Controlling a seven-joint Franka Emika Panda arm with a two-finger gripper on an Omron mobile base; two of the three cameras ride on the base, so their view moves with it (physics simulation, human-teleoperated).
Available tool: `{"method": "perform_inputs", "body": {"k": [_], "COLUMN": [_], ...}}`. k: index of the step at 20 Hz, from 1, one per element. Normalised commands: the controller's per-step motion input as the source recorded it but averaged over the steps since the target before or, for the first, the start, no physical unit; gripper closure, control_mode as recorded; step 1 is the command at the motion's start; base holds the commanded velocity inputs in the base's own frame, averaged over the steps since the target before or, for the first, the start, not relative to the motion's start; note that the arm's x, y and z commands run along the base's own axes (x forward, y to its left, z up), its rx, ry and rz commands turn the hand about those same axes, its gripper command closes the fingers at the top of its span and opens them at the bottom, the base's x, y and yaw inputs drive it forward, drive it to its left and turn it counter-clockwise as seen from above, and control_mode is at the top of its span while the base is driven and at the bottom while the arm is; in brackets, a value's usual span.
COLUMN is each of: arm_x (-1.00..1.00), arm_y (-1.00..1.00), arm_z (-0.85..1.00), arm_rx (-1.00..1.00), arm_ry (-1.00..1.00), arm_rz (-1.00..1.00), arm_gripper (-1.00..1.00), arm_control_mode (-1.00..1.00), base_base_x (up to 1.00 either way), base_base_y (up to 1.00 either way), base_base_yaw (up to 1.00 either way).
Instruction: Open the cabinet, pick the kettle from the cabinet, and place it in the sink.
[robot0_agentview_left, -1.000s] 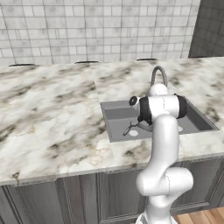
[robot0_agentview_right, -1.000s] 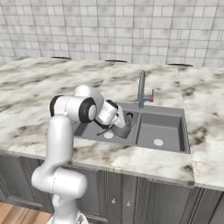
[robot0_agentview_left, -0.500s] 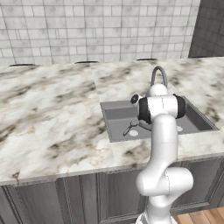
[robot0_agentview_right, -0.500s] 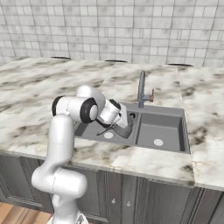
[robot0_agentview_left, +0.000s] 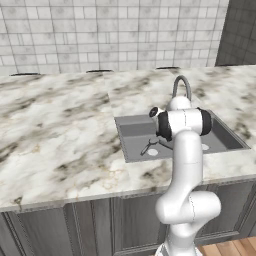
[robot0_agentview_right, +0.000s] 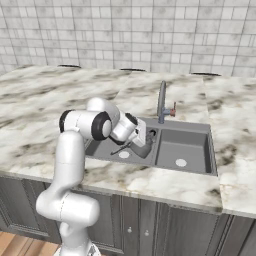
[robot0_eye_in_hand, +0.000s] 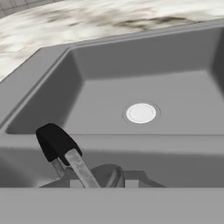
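Kettle (robot0_agentview_right: 143, 148) sits low in the left basin of the sink (robot0_agentview_right: 192, 169) under the claw (robot0_agentview_right: 140, 136) — can't tell if the claw's clamped — so release gently, lift straight up.

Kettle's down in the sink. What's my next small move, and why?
Probably ease the tool down slightly: it seems to grip the kettle low inside the sink, but contact with the basin floor is not clear enough to release.
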Motion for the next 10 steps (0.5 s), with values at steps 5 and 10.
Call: {"method": "perform_inputs", "body": {"k": [5,10], "arm_x": [-0.32,-0.31], "arm_y": [0.32,0.34], "arm_z": [-0.72,-0.71], "arm_rx": [0.00,0.00], "arm_ry": [0.00,0.00], "arm_rz": [-0.13,-0.13], "arm_gripper": [1.00,-1.00], "arm_control_mode": [-1.00,-1.00], "base_base_x": [0.00,0.00], "base_base_y": [0.00,0.00], "base_base_yaw": [0.00,0.00]}}
